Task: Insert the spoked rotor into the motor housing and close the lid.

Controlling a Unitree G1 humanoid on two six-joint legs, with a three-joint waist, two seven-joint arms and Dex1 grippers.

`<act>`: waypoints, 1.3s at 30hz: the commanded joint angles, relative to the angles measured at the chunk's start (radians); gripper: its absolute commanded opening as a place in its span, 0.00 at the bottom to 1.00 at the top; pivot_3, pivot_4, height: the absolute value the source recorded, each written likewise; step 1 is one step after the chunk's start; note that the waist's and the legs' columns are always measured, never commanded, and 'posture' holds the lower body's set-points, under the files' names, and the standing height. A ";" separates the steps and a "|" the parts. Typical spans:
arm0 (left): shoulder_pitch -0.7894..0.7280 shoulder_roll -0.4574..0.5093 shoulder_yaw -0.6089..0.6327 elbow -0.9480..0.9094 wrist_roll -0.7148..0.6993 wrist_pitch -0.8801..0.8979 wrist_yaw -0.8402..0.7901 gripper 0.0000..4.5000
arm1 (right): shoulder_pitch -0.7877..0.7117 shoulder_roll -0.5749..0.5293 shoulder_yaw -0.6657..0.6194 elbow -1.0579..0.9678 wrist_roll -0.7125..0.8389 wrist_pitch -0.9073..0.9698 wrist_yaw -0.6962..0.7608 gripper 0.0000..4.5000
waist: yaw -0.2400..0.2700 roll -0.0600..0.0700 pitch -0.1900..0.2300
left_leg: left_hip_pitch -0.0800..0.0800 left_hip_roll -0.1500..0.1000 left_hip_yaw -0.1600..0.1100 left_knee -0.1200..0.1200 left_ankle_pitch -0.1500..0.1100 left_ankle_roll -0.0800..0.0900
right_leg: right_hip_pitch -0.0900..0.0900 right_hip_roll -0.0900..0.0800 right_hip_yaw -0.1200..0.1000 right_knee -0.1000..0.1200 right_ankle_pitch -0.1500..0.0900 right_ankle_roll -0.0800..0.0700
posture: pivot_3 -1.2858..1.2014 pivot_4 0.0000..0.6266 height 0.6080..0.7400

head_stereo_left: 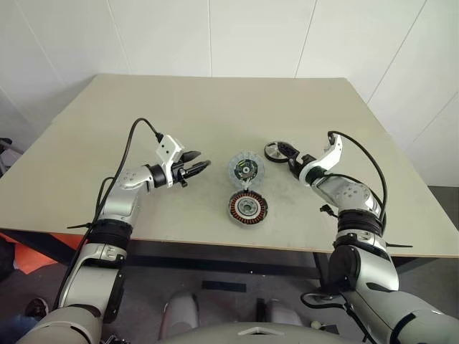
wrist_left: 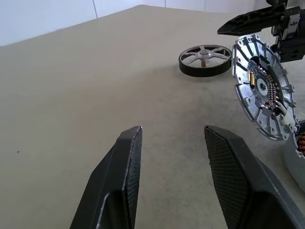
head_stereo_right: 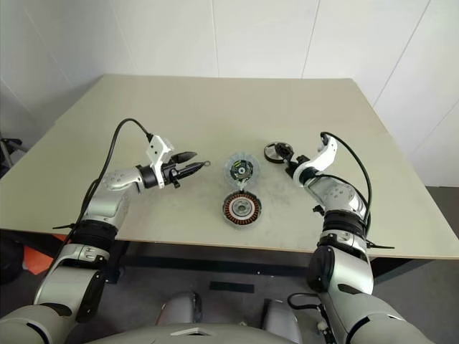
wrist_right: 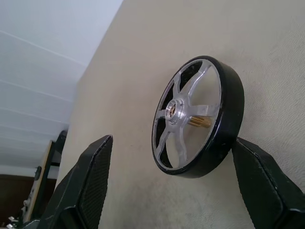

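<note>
Table [head_stereo_left: 107, 122]: pale beige top against white wall panels; carries all three motor parts near its middle and right.

Left gripper [head_stereo_left: 203, 165]: held above the table on the left side, pointing toward the centre parts. Its two black fingers [wrist_left: 116, 191] stand partly apart with nothing between them; bare table surface shows in the gap in the left wrist view. It is near the lid but clear of it.

Lid [head_stereo_left: 246, 169]: round grey disc at the table's centre, just beyond the motor housing. In the left wrist view it stands tilted up on its edge, leaning, its segmented inner face with a dark centre turned toward the left gripper. Whether its lower rim touches the housing cannot be told.

Motor housing [head_stereo_left: 248, 208]: flat on the table, nearest the front edge of the three parts, just in front of the lid. The ring of copper-coloured windings faces up around a silvery hub.

Spoked rotor [head_stereo_left: 276, 150]: lies flat on the table to the right of the lid and a little farther back, apart from it. Dark rim, silvery spokes and hub, with a small brass-coloured pinion visible at the hub in the right wrist view [wrist_right: 198, 117].

Right gripper [head_stereo_left: 288, 156]: low over the table at the rotor. Its fingers [wrist_right: 267, 186] are spread wide, one on each side of the rotor's rim; one fingertip sits right at the rim, the other stands off from it. The rotor rests on the table, not lifted.
</note>
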 commanded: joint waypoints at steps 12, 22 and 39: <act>-0.026 0.010 0.013 0.006 0.017 -0.054 0.006 0.48 | -0.041 -0.007 0.011 0.004 0.020 -0.034 0.005 0.06 | 0.002 0.000 0.000 | 0.000 0.000 0.000 0.000 0.000 -0.001 | -0.001 0.000 0.000 0.000 0.000 0.000 | 0.52 0.00 1.00; -0.032 0.009 0.011 0.030 0.027 -0.075 0.005 0.48 | -0.058 0.036 0.023 -0.086 0.078 0.038 0.011 0.06 | 0.002 0.000 0.000 | -0.001 0.001 0.000 -0.001 0.001 -0.001 | -0.002 0.000 0.000 0.000 0.000 0.000 | 0.52 0.00 1.00; -0.025 0.010 0.010 0.036 0.037 -0.091 0.005 0.48 | -0.126 0.133 0.077 -0.035 0.068 0.061 0.012 0.06 | 0.000 0.000 0.000 | -0.002 0.001 0.000 -0.003 0.001 -0.002 | -0.003 0.000 0.000 -0.001 0.000 0.000 | 0.52 0.00 1.00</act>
